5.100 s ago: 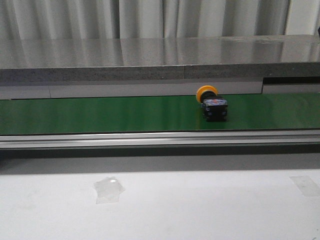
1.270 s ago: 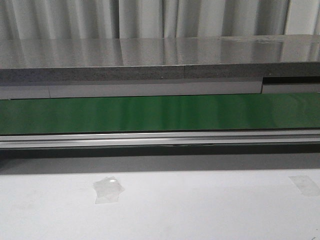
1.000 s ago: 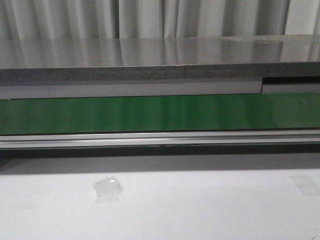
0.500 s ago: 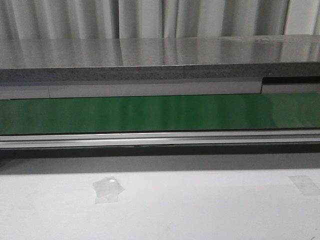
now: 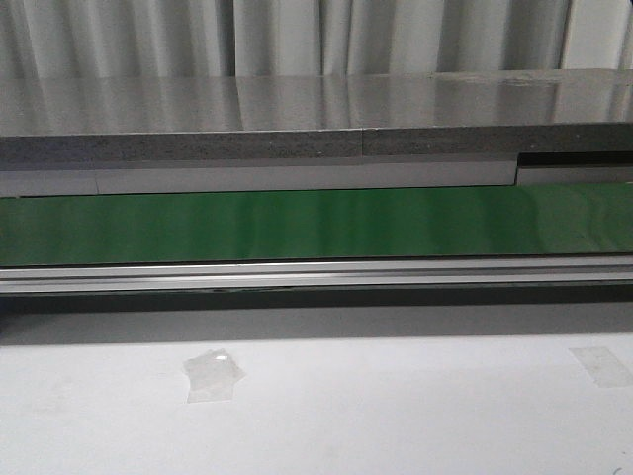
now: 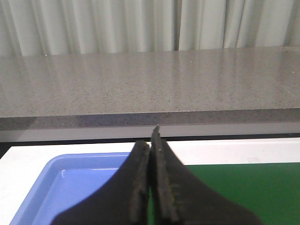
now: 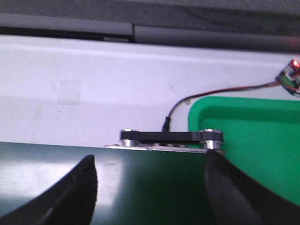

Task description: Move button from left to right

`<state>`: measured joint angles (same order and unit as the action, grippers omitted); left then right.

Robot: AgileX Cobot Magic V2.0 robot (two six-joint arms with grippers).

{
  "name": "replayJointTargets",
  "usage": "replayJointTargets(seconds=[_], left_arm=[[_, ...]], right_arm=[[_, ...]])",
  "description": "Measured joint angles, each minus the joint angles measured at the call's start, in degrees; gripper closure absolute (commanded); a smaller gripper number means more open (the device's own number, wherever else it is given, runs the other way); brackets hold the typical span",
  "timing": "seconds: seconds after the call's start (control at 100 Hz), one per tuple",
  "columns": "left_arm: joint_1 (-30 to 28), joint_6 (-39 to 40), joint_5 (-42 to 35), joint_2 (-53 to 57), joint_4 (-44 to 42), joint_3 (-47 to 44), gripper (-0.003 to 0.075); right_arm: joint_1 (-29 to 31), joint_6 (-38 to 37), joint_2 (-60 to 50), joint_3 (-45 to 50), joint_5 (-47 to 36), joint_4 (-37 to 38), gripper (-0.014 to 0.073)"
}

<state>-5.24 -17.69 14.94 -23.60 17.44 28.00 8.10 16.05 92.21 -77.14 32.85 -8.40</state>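
The button is out of view in every view. The green conveyor belt (image 5: 297,226) runs across the front view with nothing on it, and neither arm shows there. My left gripper (image 6: 151,140) is shut, its black fingers pressed together with nothing between them, over the seam between a blue tray (image 6: 70,183) and the belt (image 6: 243,187). My right gripper (image 7: 150,161) stands open above the belt's dark end (image 7: 150,187), holding nothing.
A green tray (image 7: 253,140) lies just past the belt's end, beside a black roller bracket (image 7: 164,136) and a thin cable (image 7: 211,96). A grey stone counter (image 5: 297,109) runs behind the belt. The white table (image 5: 396,406) in front carries a tape patch (image 5: 213,374).
About five seconds ago the button lay on the belt right of centre. It has been gone from the front view since 1.3 s ago, and my right gripper has moved sideways and partly closed.
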Motion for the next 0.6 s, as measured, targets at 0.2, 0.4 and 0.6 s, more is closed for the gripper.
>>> replayJointTargets(seconds=[0.2, 0.4, 0.6], left_arm=[[0.00, 0.00, 0.00, 0.00, 0.00, 0.00, 0.0740], [0.00, 0.00, 0.00, 0.00, 0.00, 0.00, 0.0740], [0.00, 0.00, 0.00, 0.00, 0.00, 0.00, 0.0740]], right_arm=[[-5.85, 0.00, -7.27, 5.61, -5.07, -0.77, 0.0104], [-9.65, 0.00, -17.89, 18.06, -14.17, -2.04, 0.0104], [-10.95, 0.00, -29.82, 30.98, -21.92, -2.27, 0.0104]])
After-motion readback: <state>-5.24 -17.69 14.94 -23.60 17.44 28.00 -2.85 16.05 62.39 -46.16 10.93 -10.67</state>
